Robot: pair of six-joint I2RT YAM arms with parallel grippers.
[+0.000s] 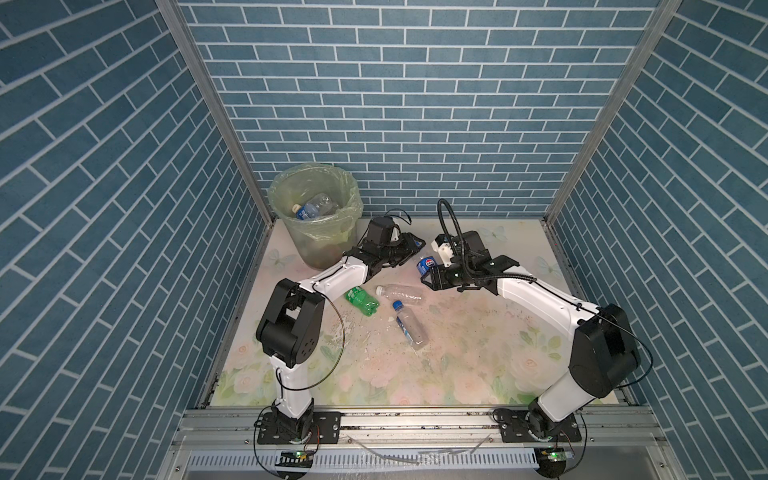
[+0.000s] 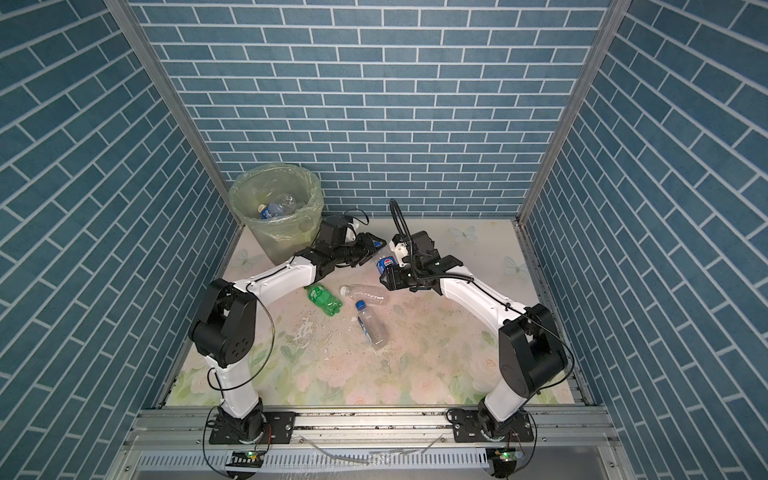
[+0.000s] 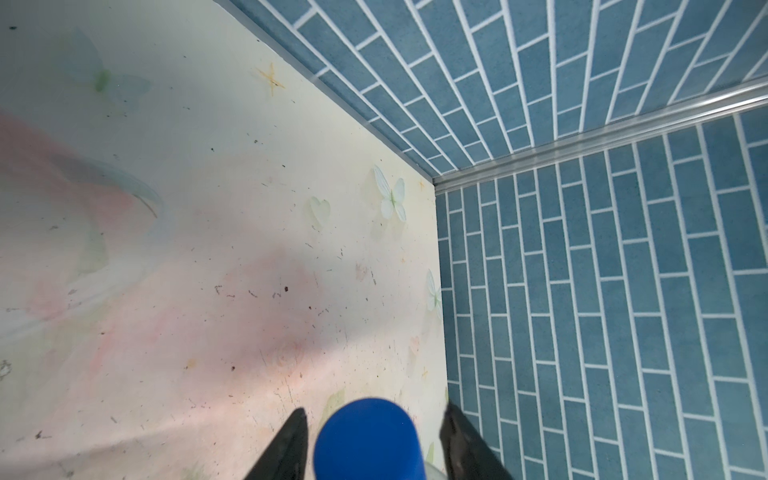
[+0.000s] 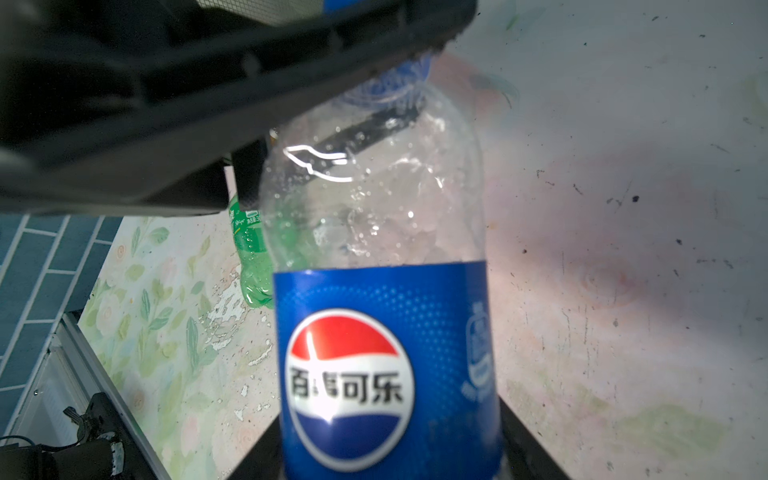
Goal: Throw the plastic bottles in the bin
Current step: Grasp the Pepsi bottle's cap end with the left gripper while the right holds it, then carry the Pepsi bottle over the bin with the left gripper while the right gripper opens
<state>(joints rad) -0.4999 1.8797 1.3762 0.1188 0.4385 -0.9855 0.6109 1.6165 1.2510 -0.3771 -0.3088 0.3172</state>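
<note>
A clear bottle with a blue Pepsi label (image 1: 425, 264) (image 2: 385, 263) (image 4: 386, 332) hangs above the table's middle, held between both arms. My right gripper (image 1: 428, 278) (image 2: 388, 279) (image 4: 388, 432) is shut on its labelled body. My left gripper (image 1: 415, 246) (image 2: 374, 246) (image 3: 374, 411) has its jaws round the neck end, and the blue cap (image 3: 368, 440) shows between them. The bin (image 1: 316, 170) (image 2: 274, 170) stands at the back left with a clear bottle (image 1: 316, 206) inside. On the table lie a green bottle (image 1: 361, 300), a clear white-capped bottle (image 1: 401, 291) and a blue-capped bottle (image 1: 411, 326).
Blue brick-patterned walls (image 1: 415, 104) close the back and both sides. The bin sits tight in the back left corner, just behind the left arm's wrist. The floral table top (image 1: 478, 353) is scuffed and peeling near the green bottle. A metal rail (image 1: 415, 419) runs along the front.
</note>
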